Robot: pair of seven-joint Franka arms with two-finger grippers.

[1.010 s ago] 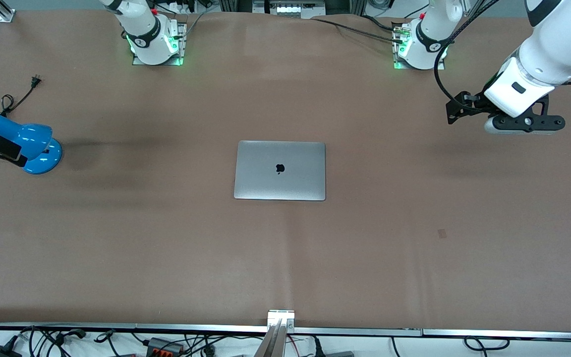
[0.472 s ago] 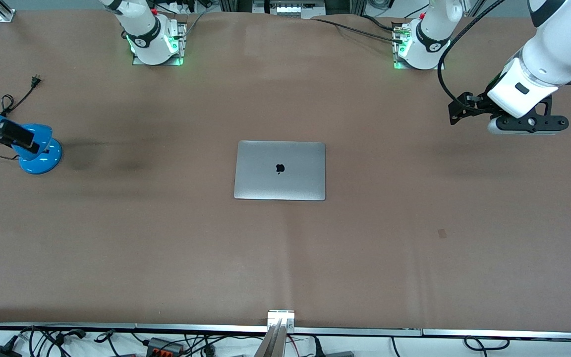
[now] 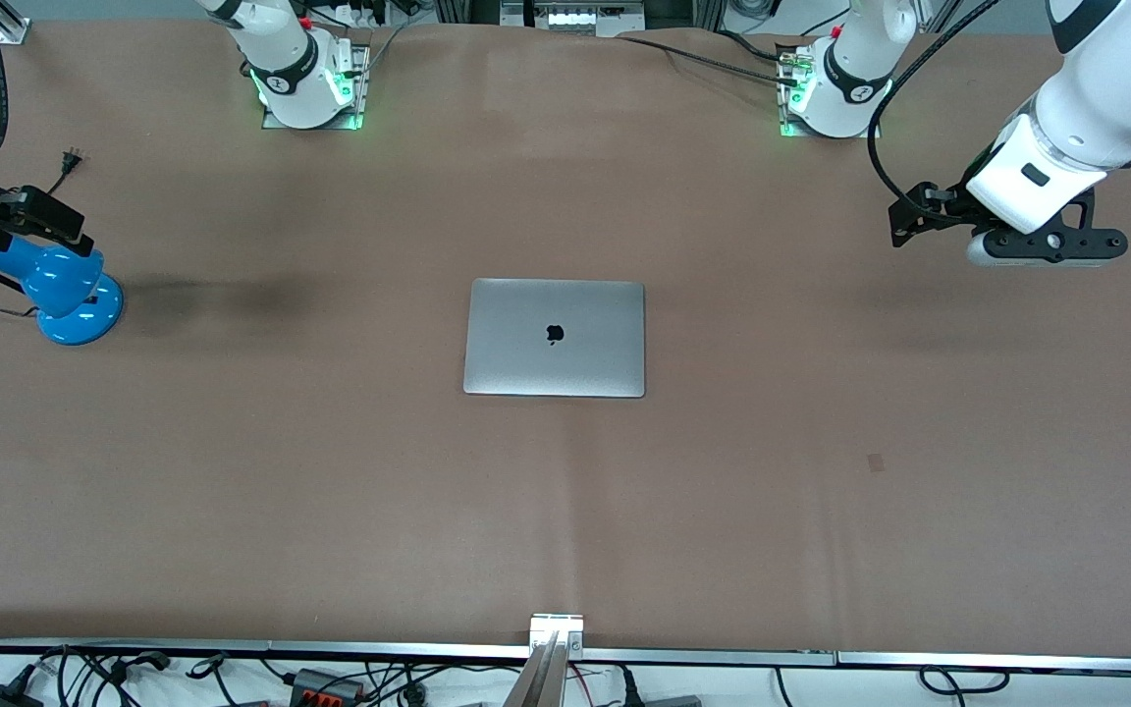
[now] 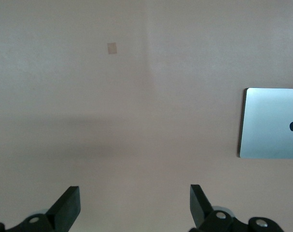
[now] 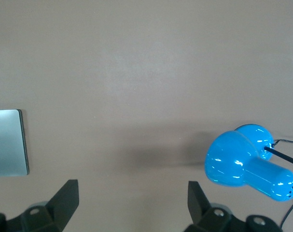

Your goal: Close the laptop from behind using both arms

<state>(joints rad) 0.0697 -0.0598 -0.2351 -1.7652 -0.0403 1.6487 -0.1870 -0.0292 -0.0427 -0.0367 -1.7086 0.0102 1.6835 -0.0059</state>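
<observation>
Matt brushed-metal laptop (image 3: 555, 337), glossy blue plastic lamp (image 3: 53, 285), matt brown table cover (image 3: 821, 491), faintly creased

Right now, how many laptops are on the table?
1. The laptop lies closed at mid-table, lid up; the left gripper and right gripper hang open over the table's ends, away from it.

I count one slim silver-grey metal laptop (image 3: 555, 337) with its lid shut, at the frame's centre. One glossy blue plastic desk lamp (image 3: 53, 284) sits at the frame's left edge. I have two black grippers: my left gripper (image 4: 135, 209) and my right gripper (image 5: 133, 203), fingers spread on both.
</observation>
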